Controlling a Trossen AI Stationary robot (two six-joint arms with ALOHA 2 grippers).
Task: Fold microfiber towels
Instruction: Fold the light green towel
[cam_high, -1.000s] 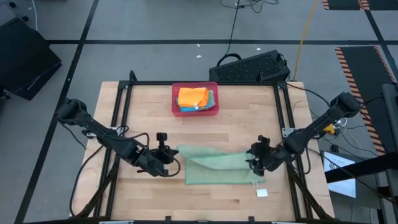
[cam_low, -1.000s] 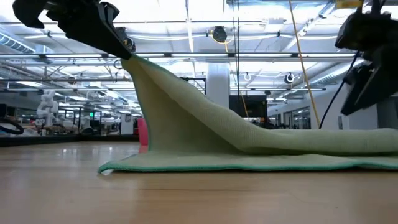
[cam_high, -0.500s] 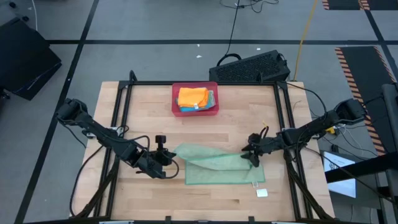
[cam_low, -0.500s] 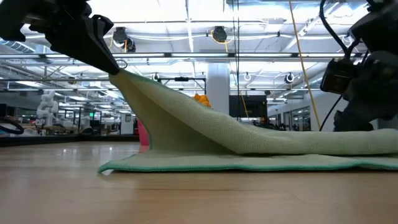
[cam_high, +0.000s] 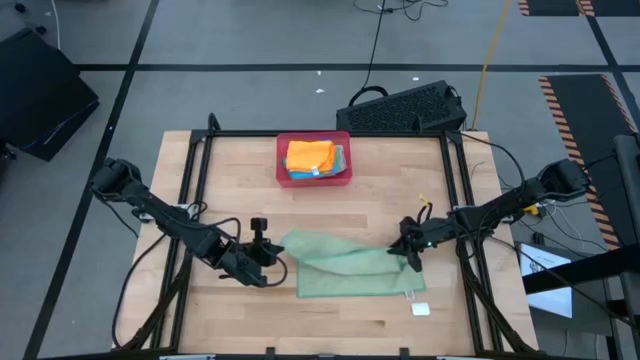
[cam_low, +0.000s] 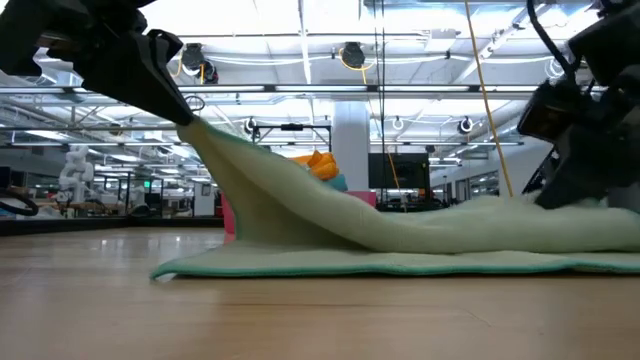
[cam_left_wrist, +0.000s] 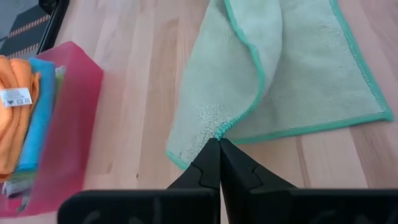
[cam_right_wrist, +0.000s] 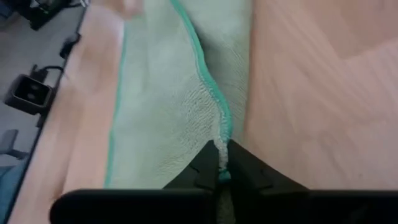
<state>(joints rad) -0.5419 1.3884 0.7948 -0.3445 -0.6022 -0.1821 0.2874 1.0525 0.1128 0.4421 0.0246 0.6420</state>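
Observation:
A light green microfiber towel (cam_high: 352, 268) with a teal hem lies on the wooden table, its near edge flat on the wood. My left gripper (cam_high: 278, 256) is shut on its left far part and holds it raised, as the low view shows at the left gripper (cam_low: 185, 112). My right gripper (cam_high: 408, 252) is shut on the towel's right far edge, low over the table. Orange, blue and green towels lie stacked in the pink-red tray (cam_high: 283, 170) at the table's far side. My left gripper pinches the towel's teal hem (cam_left_wrist: 225, 127) between its two fingers, slanting down from the table's left. That part is lifted, and the cloth slopes down from the fingers (cam_low: 170, 85) to the table. My right gripper pinches the hemmed edge (cam_right_wrist: 217, 132) at the towel's right far side, slanting down from the table's right. The cloth humps up a little at the fingers (cam_low: 575, 180); the rest lies on the table.
A white label (cam_high: 421, 310) lies on the wood near the towel's right near corner. A black frame (cam_high: 200, 170) runs along the table's edges. A dark case (cam_high: 405, 108) sits beyond the far edge, right of the middle. Bare wood lies between the tray and the towel.
My right gripper has come down from above the towel's right end, turned, and shut on its far edge; the cloth there now humps up. My left gripper has sunk a little with its raised corner.

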